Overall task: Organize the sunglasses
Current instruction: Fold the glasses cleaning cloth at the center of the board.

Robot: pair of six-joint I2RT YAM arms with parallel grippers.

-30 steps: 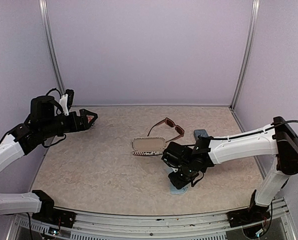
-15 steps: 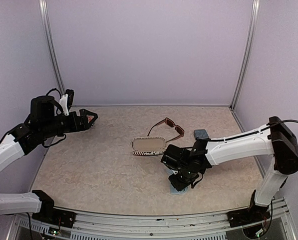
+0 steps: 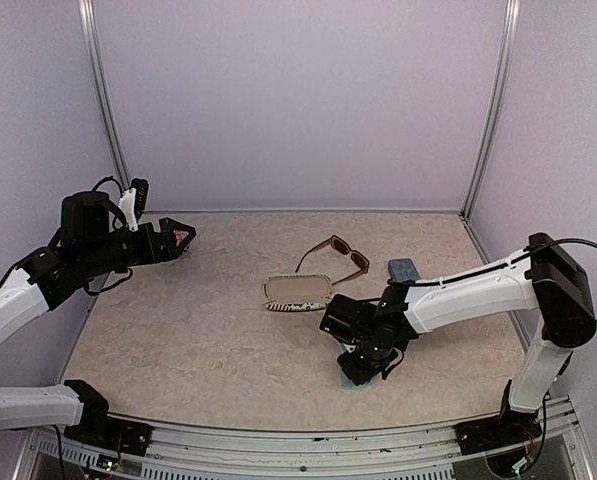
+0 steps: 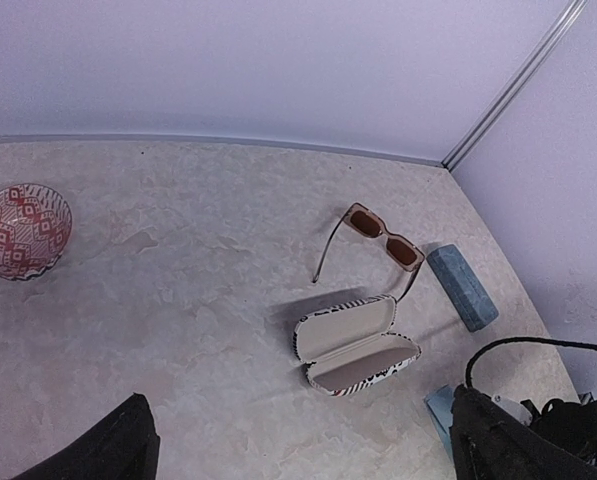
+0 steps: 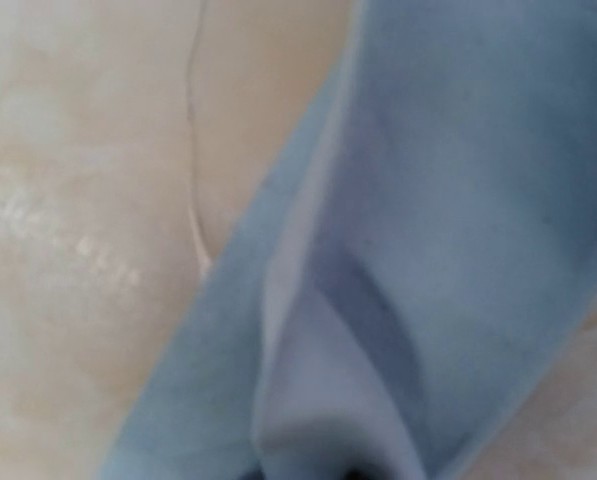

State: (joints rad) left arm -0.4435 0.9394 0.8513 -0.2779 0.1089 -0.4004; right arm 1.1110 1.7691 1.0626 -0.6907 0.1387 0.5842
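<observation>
One brown sunglasses (image 4: 383,237), one striped case (image 4: 353,345) (open) — one blue-grey case (image 4: 462,287)

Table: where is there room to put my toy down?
Bare: the wide left half of the table, between the bowl and the striped case. Crowded: centre-right, with the brown sunglasses, blue-grey case and right gripper.

Open striped case (image 4: 356,346) near blue-grey case (image 4: 462,287); patterned bowl (image 4: 20,230) well apart
</observation>
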